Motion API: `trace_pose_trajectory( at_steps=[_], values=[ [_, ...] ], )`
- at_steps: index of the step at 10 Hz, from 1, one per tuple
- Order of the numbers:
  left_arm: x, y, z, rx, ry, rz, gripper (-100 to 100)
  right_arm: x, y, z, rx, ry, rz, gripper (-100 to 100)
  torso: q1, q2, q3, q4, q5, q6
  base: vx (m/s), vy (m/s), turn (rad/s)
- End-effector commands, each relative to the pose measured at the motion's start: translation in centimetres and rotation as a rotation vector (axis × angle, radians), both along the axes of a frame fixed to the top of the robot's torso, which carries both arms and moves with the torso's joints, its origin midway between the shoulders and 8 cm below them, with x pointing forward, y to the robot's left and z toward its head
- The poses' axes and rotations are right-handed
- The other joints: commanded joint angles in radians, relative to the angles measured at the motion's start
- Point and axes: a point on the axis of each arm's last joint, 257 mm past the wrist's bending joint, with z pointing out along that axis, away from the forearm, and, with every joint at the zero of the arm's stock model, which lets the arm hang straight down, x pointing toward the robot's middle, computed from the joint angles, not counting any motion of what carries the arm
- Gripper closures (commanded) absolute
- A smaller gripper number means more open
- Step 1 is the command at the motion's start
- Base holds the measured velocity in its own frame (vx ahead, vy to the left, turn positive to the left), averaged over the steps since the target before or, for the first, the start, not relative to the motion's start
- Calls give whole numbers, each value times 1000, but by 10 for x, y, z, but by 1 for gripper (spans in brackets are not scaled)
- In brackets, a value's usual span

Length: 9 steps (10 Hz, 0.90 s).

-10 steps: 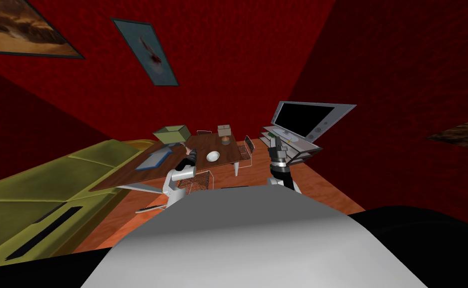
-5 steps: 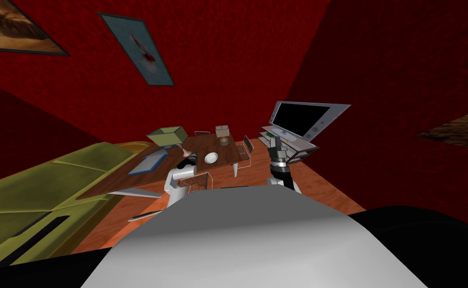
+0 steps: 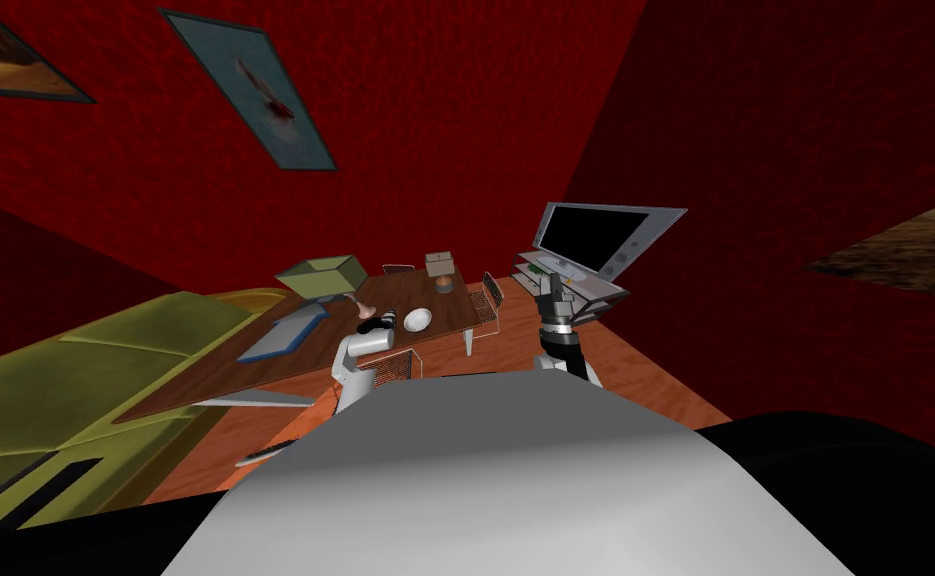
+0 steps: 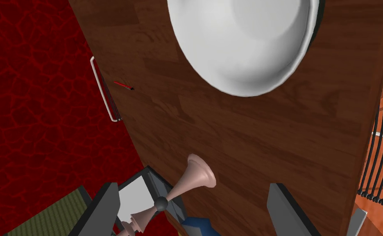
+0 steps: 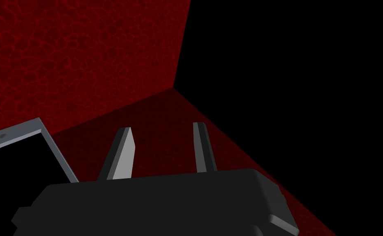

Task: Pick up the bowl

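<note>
The left gripper (image 4: 193,185) is hovering over the wooden surface (image 4: 243,135), fingers spread wide and gripping nothing. The white bowl (image 4: 243,41) is sitting ahead of them, unreached, close to the surface's edge. A table lamp with a pink stand and a green shade is sitting just below the gripper, so a careless advance is risking a knock. The thin fingers could also be skidding off the smooth rim, shoving the bowl toward that edge. The right gripper (image 5: 164,129) is idling aloft, slightly parted, empty.
</note>
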Motion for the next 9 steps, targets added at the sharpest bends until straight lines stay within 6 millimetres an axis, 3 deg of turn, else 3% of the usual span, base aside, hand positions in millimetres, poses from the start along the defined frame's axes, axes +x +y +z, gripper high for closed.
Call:
trace_pose_trajectory(
  at_steps=[1, 7, 9],
  values=[
    [-5, 1, -9, -16, 40, 10, -100, 0, 0, 0, 0, 0, 0, 0, 0, 0, 0, 0, 0, 0, 34, -1, -47],
    [-27, -2, -47, -87, 193, 46, -100, 0, 0, 0, 0, 0, 0, 0, 0, 0, 0, 0, 0, 0, 41, -2, -68],
    [-43, -6, -68, -129, 281, 66, -100, 0, 0, 0, 0, 0, 0, 0, 0, 0, 0, 0, 0, 0, 55, -2, -113]
  ],
)
